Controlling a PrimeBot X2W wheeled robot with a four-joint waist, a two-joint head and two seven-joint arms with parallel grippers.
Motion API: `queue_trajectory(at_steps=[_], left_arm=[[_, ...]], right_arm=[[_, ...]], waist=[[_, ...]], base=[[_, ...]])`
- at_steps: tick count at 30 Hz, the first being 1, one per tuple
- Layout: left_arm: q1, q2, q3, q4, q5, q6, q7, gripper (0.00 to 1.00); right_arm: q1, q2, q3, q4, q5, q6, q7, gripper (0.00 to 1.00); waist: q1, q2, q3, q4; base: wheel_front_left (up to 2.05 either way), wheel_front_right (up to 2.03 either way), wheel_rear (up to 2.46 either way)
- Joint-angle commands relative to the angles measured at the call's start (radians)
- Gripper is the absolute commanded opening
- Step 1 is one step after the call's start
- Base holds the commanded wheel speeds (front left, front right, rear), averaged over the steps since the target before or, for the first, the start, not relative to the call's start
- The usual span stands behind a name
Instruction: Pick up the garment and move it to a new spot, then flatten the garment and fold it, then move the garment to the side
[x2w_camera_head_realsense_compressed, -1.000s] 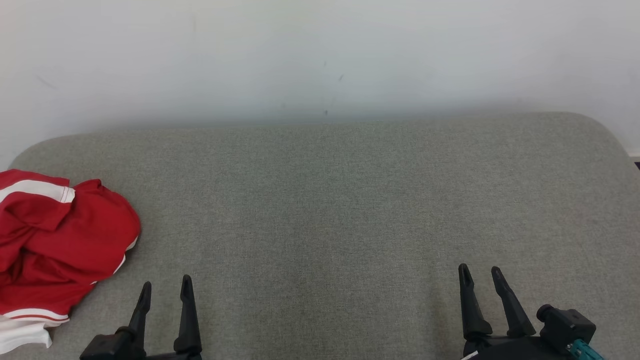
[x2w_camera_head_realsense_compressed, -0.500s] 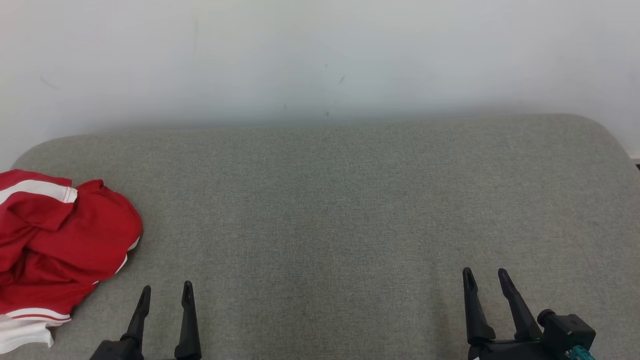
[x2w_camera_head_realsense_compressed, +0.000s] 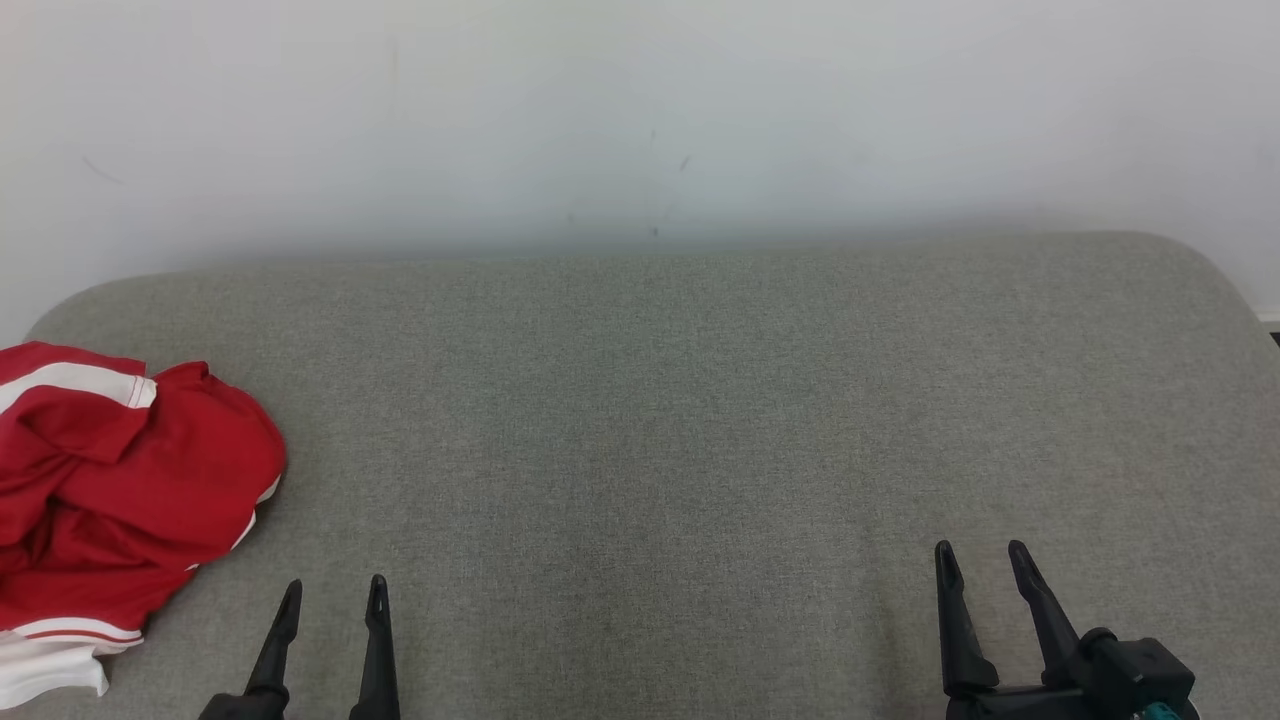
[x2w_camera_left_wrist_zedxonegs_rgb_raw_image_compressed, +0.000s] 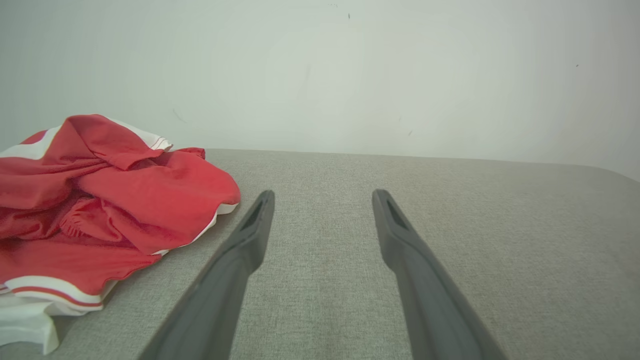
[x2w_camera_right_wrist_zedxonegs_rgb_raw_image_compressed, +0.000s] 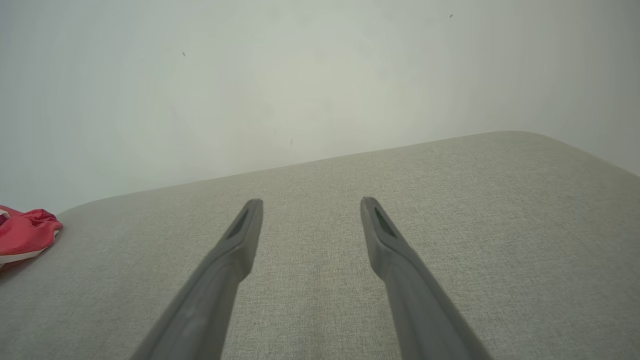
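The garment (x2w_camera_head_realsense_compressed: 110, 500) is a red piece with white stripes, lying crumpled at the left edge of the grey padded surface (x2w_camera_head_realsense_compressed: 660, 420). The left wrist view has the garment (x2w_camera_left_wrist_zedxonegs_rgb_raw_image_compressed: 100, 200) left of my fingers, apart from them. My left gripper (x2w_camera_head_realsense_compressed: 334, 592) stands open near the front edge, just right of the garment, with nothing between its fingers (x2w_camera_left_wrist_zedxonegs_rgb_raw_image_compressed: 250, 235). My right gripper (x2w_camera_head_realsense_compressed: 980, 556) is open too, low at the front right, far from the cloth. A corner of the garment (x2w_camera_right_wrist_zedxonegs_rgb_raw_image_compressed: 25, 232) appears at the far left of the right wrist view.
A pale wall (x2w_camera_head_realsense_compressed: 640, 120) rises straight behind the padded surface. The surface has rounded back corners and drops off at the right edge (x2w_camera_head_realsense_compressed: 1245, 300). A wide stretch of bare grey fabric lies between the two grippers.
Both grippers have sunk lower in the head view, drawing back toward the front edge. The whole picture has shifted down slightly. The garment lies as before.
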Motion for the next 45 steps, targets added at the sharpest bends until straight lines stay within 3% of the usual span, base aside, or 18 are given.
queue_trajectory(at_steps=[1, 12, 30, 45], left_arm=[[0.013, -0.003, 0.004, 0.000, 0.022, -0.006, -0.012, 1.00], [0.012, -0.007, 0.017, 0.008, 0.054, -0.021, -0.020, 1.00], [0.016, -0.010, 0.029, 0.010, 0.066, -0.001, -0.020, 1.00], [0.016, -0.010, 0.045, 0.028, 0.072, 0.004, -0.020, 1.00]], right_arm=[[0.009, 0.001, -0.002, -0.004, -0.015, -0.002, -0.010, 1.00], [0.014, 0.001, -0.011, -0.002, -0.040, -0.002, -0.019, 1.00], [0.018, 0.001, -0.010, 0.012, -0.024, -0.002, -0.018, 1.00], [0.031, 0.001, -0.006, 0.021, -0.011, -0.002, -0.018, 1.00]], waist=[[0.0000, 0.0000, 0.000, -0.001], [0.0000, 0.0000, 0.001, 0.000], [0.0000, 0.0000, -0.002, 0.016], [0.0000, 0.0000, 0.000, 0.163]], base=[[0.00, 0.00, 0.00], [0.00, 0.00, 0.00], [0.00, 0.00, 0.00], [0.00, 0.00, 0.00]])
